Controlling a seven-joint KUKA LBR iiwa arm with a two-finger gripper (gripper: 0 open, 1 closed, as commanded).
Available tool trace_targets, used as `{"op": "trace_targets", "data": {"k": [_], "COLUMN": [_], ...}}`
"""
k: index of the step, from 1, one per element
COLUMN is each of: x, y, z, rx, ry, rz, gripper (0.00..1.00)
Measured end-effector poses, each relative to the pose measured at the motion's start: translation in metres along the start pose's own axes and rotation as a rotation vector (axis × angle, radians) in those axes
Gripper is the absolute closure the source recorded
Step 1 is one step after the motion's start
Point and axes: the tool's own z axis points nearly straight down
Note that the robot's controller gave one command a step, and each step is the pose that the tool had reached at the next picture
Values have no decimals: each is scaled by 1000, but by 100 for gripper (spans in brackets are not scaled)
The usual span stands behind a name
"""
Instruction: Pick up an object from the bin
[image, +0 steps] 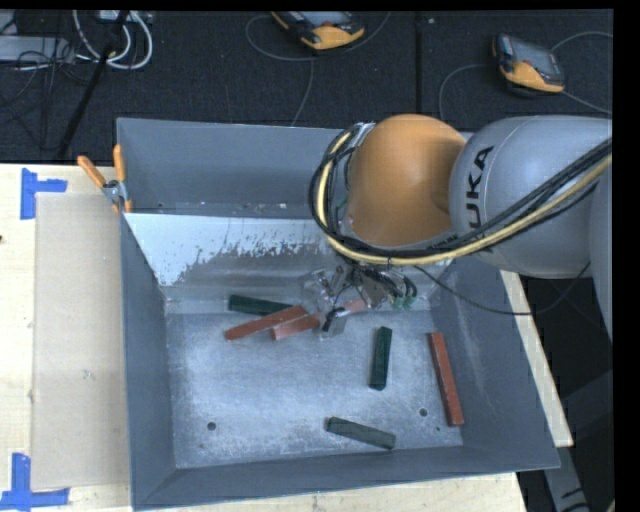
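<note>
- The long red-brown bar (258, 327) lies flat on the bin floor, left of centre and towards the back. It slants, its right end higher in the view than its left.
- A shorter red-brown bar (298, 325) lies just beside it at much the same slant. Its right end reaches under the tip of the claw (333, 316).
- The claw is down at the floor at the right ends of these two bars, at or very near the shorter one. Whether it is spread or pressed together, and whether it pinches either bar, cannot be told from this view.
- A dark green bar (256, 304) lies just behind the red-brown pair, close to the foot of the back wall.
- Above the claw sits the rounded orange cover (400, 180) of the wrist, with yellow and black cables (325, 200) looped round it. The grey arm (530, 200) comes in from the right.
- To the claw's right, an upright dark green bar (380, 357) lies apart from the pair.
- Further right, a third red-brown bar (446, 378) lies along the right wall of the grey metal bin (220, 170).
- Near the front wall lies another dark green bar (360, 432), well apart from the rest.
</note>
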Motion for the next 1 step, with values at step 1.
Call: {"op": "trace_targets", "data": {"k": [1], "x": [-19], "y": [9], "z": [-49], "rx": [0], "ry": [3], "rz": [-137], "gripper": [100]}}
